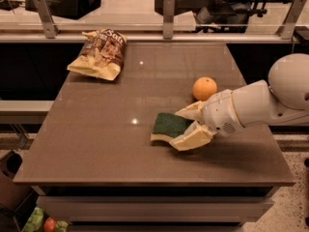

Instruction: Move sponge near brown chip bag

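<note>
Right-front on the bench [96, 144], my hand [179, 128] looks clamped on one end of the sponge [167, 123], brown chip bag [99, 54] well apart at far left; I judge this shallow grip may let foam twist free, or bump the orange [204, 88] nearby.

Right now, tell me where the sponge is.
Camera view, table's right half: the sponge is gripped by the tool, just front-left of the orange.
</note>
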